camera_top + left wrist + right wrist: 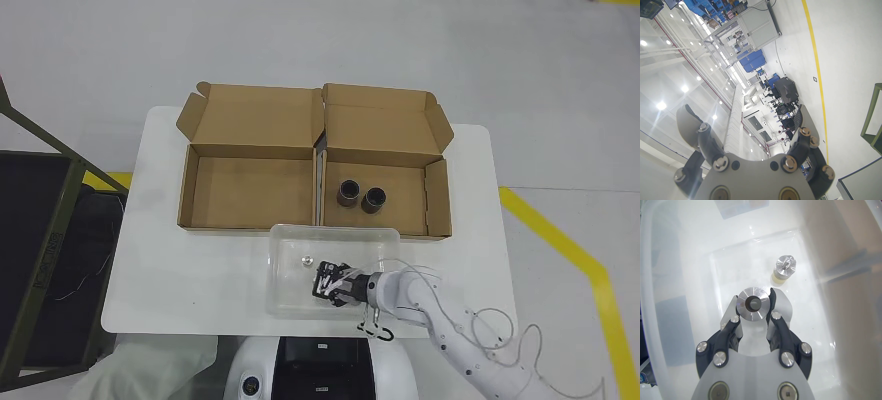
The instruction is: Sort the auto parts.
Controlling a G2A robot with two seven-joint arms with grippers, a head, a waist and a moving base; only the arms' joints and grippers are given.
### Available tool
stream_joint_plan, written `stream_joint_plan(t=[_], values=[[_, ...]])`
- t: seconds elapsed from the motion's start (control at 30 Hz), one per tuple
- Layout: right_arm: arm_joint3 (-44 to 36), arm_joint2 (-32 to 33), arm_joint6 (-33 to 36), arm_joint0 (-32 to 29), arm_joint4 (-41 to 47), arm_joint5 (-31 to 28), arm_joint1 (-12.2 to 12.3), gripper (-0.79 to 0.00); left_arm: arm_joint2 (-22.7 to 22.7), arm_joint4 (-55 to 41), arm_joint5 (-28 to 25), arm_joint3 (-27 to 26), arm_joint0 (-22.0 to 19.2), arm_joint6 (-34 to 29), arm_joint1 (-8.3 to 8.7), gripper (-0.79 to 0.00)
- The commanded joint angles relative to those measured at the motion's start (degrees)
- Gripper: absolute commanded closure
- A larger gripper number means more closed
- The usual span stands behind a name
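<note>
My right gripper (pixel 753 307) is inside the clear plastic bin (pixel 282 240), closing on a silver metal bushing (pixel 753 307) with a dark centre hole. In the top view the same gripper (pixel 330 282) sits low in the bin's middle. A second silver part with a small stem (pixel 784 268) stands upright on the bin floor just beyond the first one, and shows as a small shiny piece (pixel 306 262) in the top view. Two dark cylindrical parts (pixel 362 196) stand in the right cardboard box (pixel 436 205). My left gripper (pixel 742 121) is raised off the table, pointing into the room, open and holding nothing.
The left cardboard box (pixel 187 190) stands beside the right one at the back of the white table (pixel 150 270), both with lids folded back. A dark cart (pixel 45 260) stands off the table's left side. The bin walls (pixel 647 294) closely surround my right gripper.
</note>
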Motion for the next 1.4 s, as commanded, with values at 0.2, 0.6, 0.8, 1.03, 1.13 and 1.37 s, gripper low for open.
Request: stream_joint_plan(t=[0.2,0.6,0.8,1.03,1.13,1.37], values=[[-1.8,0.6,0.1,-0.3,0.1,-0.3,0.2,0.000,0.0,0.0,0.0,0.0,0.0,0.0,0.00,-0.785],[-12.0,5.5,1.2,-3.0,2.3,-1.7,1.7,0.000,0.0,0.0,0.0,0.0,0.0,0.0,0.00,-0.785],[-17.4,9.5,-2.8,-4.1,3.4,-1.3,2.4,0.000,0.0,0.0,0.0,0.0,0.0,0.0,0.00,-0.785],[-19.5,11.9,-8.7,-3.8,5.0,-0.1,2.5,0.000,0.0,0.0,0.0,0.0,0.0,0.0,0.00,-0.785],[-20.7,11.7,-11.5,-3.2,6.1,-0.1,2.3,0.000,0.0,0.0,0.0,0.0,0.0,0.0,0.00,-0.785],[-22.2,11.8,-20.3,-1.3,6.2,-0.7,1.9,0.000,0.0,0.0,0.0,0.0,0.0,0.0,0.00,-0.785]])
